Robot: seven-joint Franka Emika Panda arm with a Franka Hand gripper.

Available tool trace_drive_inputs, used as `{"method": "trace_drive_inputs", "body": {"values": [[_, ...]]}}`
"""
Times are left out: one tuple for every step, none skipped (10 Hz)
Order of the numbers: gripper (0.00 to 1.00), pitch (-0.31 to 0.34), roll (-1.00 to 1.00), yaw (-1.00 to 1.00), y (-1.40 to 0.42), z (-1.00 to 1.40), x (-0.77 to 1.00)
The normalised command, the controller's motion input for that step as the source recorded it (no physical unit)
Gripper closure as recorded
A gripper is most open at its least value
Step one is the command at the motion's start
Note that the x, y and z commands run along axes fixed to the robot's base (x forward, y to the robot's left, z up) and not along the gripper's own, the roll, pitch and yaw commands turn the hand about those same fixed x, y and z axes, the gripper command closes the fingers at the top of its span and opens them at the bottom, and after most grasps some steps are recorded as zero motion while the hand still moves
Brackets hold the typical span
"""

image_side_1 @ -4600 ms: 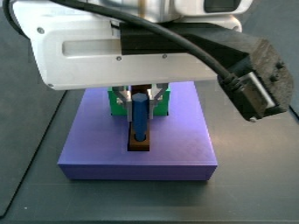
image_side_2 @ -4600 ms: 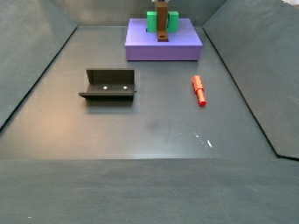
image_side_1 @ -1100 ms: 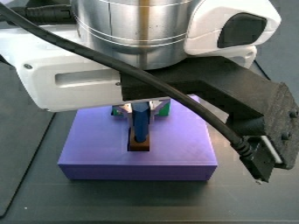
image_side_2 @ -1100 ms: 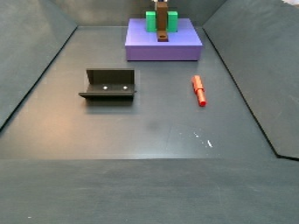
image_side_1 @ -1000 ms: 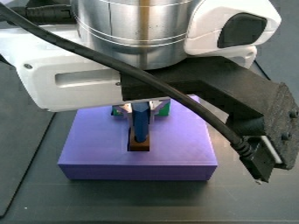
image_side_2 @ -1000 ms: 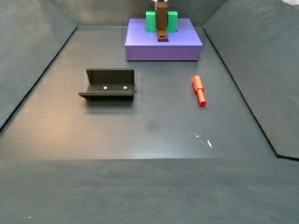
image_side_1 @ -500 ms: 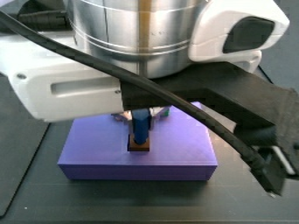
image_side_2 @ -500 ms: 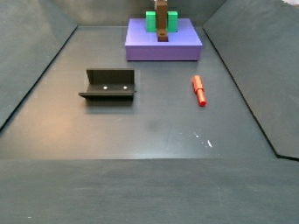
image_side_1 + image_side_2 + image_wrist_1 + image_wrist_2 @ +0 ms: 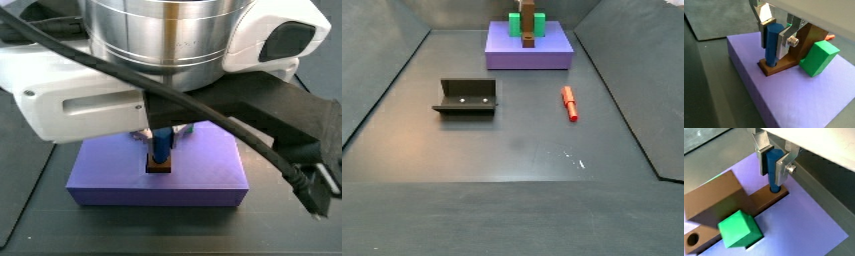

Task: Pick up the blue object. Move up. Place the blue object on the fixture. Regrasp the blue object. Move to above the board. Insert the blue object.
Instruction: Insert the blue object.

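The blue object (image 9: 773,31) (image 9: 771,159) stands upright with its lower end in the end hole of the brown bar (image 9: 777,66) (image 9: 717,203) on the purple board (image 9: 797,95) (image 9: 811,218). My gripper (image 9: 773,48) (image 9: 771,178) is above the board, shut on the blue object, one pad on each side of its upper half. In a side view the arm's housing hides most of the gripper, and only the blue object's (image 9: 160,150) lower part shows above the board (image 9: 201,178). The fixture (image 9: 466,97) sits apart on the floor, with nothing on it.
A green block (image 9: 817,58) (image 9: 741,229) stands on the purple board beside the bar, just behind the blue object. A red peg (image 9: 569,103) lies on the floor between the fixture and the right wall. The bar's round hole (image 9: 692,239) is at its other end. Grey walls enclose the floor.
In the side view the arm's housing has come lower and nearer, covering more of the blue object. The blue object stays upright in the bar. The fixture and the red peg have not moved.
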Motion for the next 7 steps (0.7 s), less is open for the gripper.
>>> {"method": "trace_drive_inputs", "body": {"values": [[1.00, 0.269, 0.20, 0.18, 0.35, 0.21, 0.64], [1.00, 0.283, 0.23, 0.17, 0.36, 0.25, 0.62], [1.00, 0.314, 0.18, 0.23, 0.15, 0.34, 0.64], [1.00, 0.190, 0.06, 0.31, 0.00, 0.11, 0.28], [1.00, 0.000, -0.02, 0.14, 0.00, 0.00, 0.00], [1.00, 0.000, 0.00, 0.07, 0.00, 0.00, 0.00], [1.00, 0.000, -0.01, 0.05, 0.00, 0.00, -0.02]]}}
